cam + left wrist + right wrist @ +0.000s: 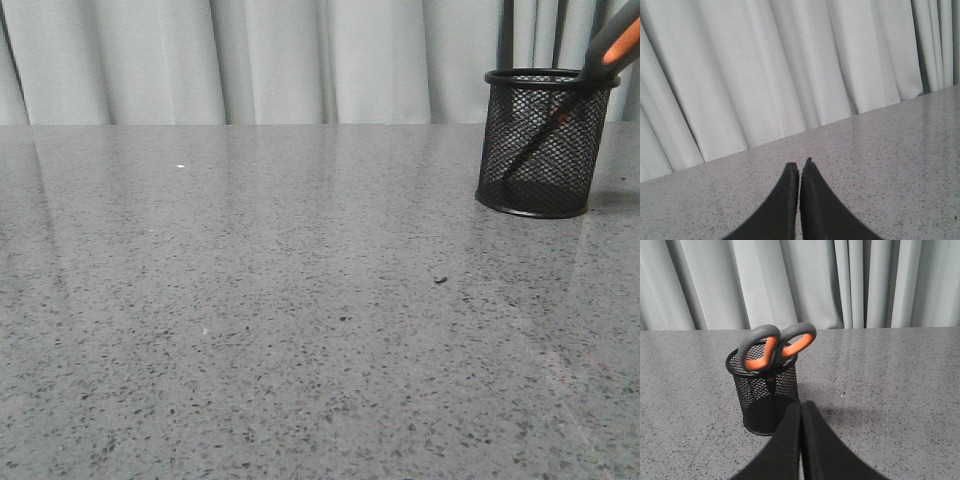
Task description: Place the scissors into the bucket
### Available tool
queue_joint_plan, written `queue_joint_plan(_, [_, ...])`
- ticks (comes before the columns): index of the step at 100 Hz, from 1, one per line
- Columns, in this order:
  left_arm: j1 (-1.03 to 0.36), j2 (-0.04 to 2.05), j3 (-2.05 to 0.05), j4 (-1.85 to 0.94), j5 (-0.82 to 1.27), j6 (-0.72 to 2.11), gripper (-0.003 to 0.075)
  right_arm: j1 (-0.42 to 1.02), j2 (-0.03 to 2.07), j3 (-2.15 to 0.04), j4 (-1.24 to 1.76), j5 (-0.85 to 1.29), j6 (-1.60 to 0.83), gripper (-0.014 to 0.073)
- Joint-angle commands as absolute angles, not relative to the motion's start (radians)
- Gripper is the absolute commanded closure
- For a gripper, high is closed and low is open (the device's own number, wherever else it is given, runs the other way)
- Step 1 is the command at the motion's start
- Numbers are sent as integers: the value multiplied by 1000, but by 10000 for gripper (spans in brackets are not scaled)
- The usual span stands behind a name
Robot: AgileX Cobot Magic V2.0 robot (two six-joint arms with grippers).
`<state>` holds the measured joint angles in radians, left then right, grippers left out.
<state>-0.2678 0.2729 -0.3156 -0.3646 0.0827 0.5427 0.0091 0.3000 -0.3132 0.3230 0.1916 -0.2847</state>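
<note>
The scissors (776, 346) are stood blades-down in the mesh bucket (765, 395) near the table's (300, 300) far right corner; both the left gripper (800, 167) and the right gripper (801, 407) are seen closed, empty.

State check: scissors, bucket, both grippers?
scissors: standing blades-down in the bucket, leaning, handles above the rim, not held
bucket: upright on the table, holds the scissors
left gripper: shut, empty, above bare table
right gripper: shut, empty, apart from the bucket
</note>
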Motion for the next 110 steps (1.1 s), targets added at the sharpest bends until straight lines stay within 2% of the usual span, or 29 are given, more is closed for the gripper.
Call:
queue_joint_plan(1, [-266, 278, -341, -378, 0, 530, 741, 4, 306, -340, 327, 108, -295, 665])
queue_joint_plan(47, [-266, 278, -335, -378, 0, 530, 741, 4, 306, -340, 327, 108, -295, 665])
queue_joint_plan(62, [-262, 263, -311, -251, -9, 437, 741, 4, 306, -340, 327, 108, -295, 665])
queue_joint_plan(78, [-180, 192, -234, 8, 0, 58, 741, 4, 306, -340, 327, 108, -295, 665])
queue_joint_plan(110, [-20, -12, -35, -31, 33, 51, 741, 4, 306, -340, 327, 108, -295, 665])
